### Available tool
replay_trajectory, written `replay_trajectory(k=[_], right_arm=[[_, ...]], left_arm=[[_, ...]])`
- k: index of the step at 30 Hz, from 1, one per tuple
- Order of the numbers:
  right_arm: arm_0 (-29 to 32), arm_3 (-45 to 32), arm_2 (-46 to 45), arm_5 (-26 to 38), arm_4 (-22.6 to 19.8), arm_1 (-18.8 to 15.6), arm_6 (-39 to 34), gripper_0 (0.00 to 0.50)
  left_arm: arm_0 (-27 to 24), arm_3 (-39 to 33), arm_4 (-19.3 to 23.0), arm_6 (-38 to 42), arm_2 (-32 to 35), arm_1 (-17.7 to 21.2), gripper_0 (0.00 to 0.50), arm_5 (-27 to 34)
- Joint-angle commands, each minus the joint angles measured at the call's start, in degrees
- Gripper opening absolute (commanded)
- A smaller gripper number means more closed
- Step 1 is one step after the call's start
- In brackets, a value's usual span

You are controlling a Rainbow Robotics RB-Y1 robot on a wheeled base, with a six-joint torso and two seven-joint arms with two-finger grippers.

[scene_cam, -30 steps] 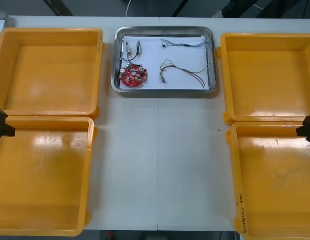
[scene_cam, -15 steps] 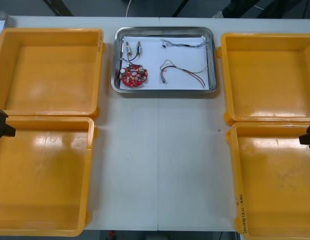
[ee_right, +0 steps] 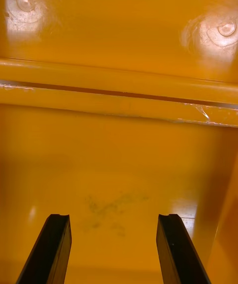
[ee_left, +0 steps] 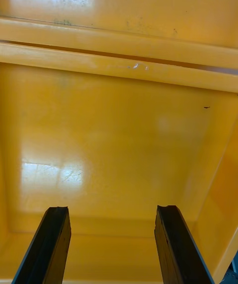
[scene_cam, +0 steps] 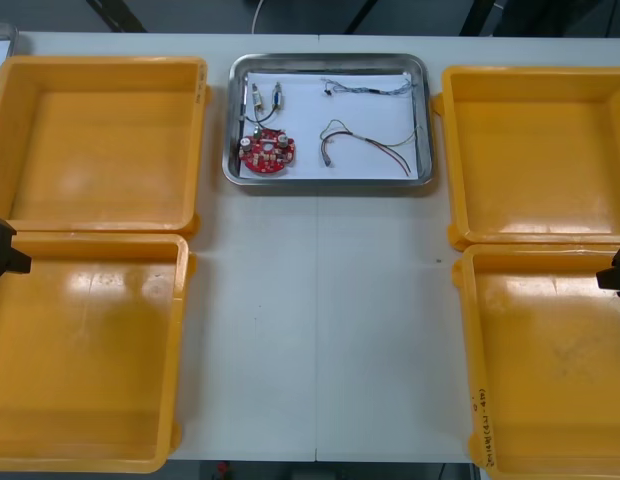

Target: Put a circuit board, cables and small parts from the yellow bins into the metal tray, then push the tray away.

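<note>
Over the near yellow bins [scene_cam: 85, 350], hovering
Holding left pincer [ee_left: 113, 209] and right pincer [ee_right: 115, 217] wide; idling well apart from the loaded metal tray [scene_cam: 330, 181]

**Electronics parts-sorting bench in a workshop**

On a plain light worktop [scene_cam: 320, 330], four yellow bins [scene_cam: 100, 140] flank a metal tray [scene_cam: 231, 120] holding a round red circuit board [scene_cam: 268, 151], thin cables [scene_cam: 370, 140] and small metal parts [scene_cam: 265, 97], the makings of electronics assembly work.

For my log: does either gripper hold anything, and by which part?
Nothing is held. Both the left gripper and the right gripper are open above yellow bins.
</note>
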Motion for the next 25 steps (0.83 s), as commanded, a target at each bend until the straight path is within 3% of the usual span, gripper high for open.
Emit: replay_trajectory(k=[1, 25], right_arm=[[0.9, -2.0, -1.6, 0.2, -0.3, -2.1, -2.0, 0.5], [0.9, -2.0, -1.6, 0.2, -0.3, -2.1, -2.0, 0.5]], left_arm=[[0.9, -1.6, 0.0, -5.7, 1.8, 1.6, 0.5, 0.4], [0.9, -1.6, 0.0, -5.7, 1.8, 1.6, 0.5, 0.4]])
